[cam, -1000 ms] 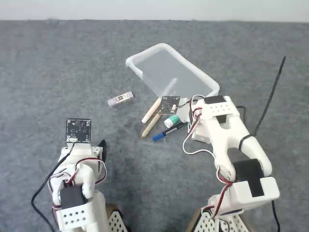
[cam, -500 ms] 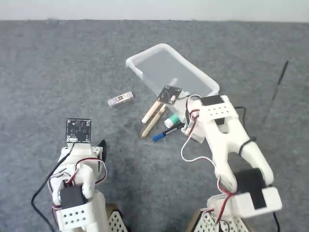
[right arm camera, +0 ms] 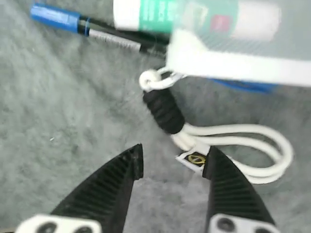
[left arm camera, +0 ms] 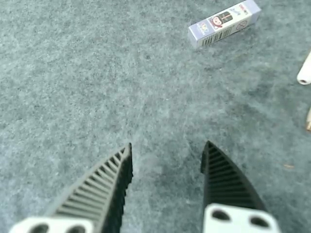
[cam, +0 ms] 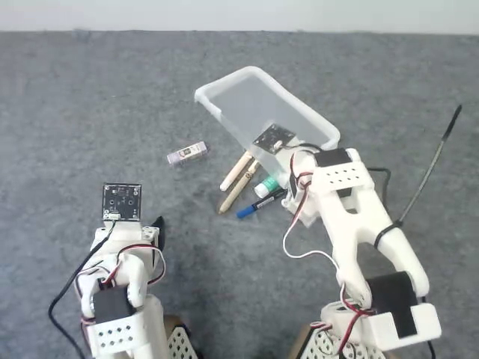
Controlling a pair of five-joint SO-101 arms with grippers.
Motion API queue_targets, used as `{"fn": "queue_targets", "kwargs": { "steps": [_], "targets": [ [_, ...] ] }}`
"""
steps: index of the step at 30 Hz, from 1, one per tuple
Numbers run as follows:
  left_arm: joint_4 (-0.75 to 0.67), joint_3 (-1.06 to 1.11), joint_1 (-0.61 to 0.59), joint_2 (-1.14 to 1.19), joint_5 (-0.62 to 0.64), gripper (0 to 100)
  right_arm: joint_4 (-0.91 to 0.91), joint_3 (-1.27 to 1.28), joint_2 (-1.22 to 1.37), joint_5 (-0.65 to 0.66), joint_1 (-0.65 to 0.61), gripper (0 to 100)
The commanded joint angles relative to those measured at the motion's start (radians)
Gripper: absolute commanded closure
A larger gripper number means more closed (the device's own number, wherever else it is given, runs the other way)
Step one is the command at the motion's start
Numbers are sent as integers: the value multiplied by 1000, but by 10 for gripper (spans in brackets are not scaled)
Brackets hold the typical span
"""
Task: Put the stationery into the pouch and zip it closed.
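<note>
1. The left arm point(cam: 120, 277) sits at 7 o'clock on the grey tabletop point(cam: 90, 112). Its base is cut off by the near edge of the high view.
2. The left tool point(left arm camera: 167, 145) hangs released over bare surface, jaws spread with nothing between them. From above, its own wrist covers most of it, and a single dark finger point(cam: 159, 226) pokes out.
3. The right arm point(cam: 359, 217) rises from 5 o'clock. In the high view it hides its own tool and the near corner of the pouch.
4. The right tool point(right arm camera: 176, 149) is released, its jaws apart on either side of the pull cord point(right arm camera: 163, 109). The cord is one white loop with a black knot, lying flat at the pouch's white edge. Whether a finger touches the cord is hard to make out.
5. One blue marker point(cam: 258, 204) lies just past the right tool, with one end running under the arm.
6. One green-and-white tube point(cam: 266, 187) rests against the pouch rim. I cannot tell whether its far end is inside the pouch or beneath it.
7. Two pencils point(cam: 233, 172) lie side by side, pointing toward 1 o'clock, with their far ends at the pouch wall. The left wrist view cuts them down to their tips.
8. One small box point(cam: 186, 152) lies alone, at 10 o'clock from the pencils and well apart from them.
9. One clear pouch point(cam: 254, 105) lies farthest out at 1 o'clock, with its mouth facing the stationery.
</note>
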Motion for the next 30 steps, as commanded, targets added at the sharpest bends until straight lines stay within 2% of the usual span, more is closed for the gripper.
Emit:
{"fn": "queue_targets", "kwargs": {
  "steps": [1,7,13,16,24,26,30],
  "targets": [
    [-34,-19,0,-15,15,782,-59,29,-64,-12,-45,805],
    [-34,-19,0,-15,15,782,-148,83,-64,21,-117,805],
    [-34,-19,-2,-15,15,782,-194,69,-65,32,-82,807],
    [-34,-19,-2,-15,15,782,-196,64,-58,78,-68,807],
    [-34,-19,-2,-15,15,782,-234,58,124,89,-62,809],
    [-34,-19,-2,-15,15,782,-245,58,147,87,-62,846],
    [-34,-19,-2,-15,15,782,-249,58,105,84,-62,988]
  ]
}}
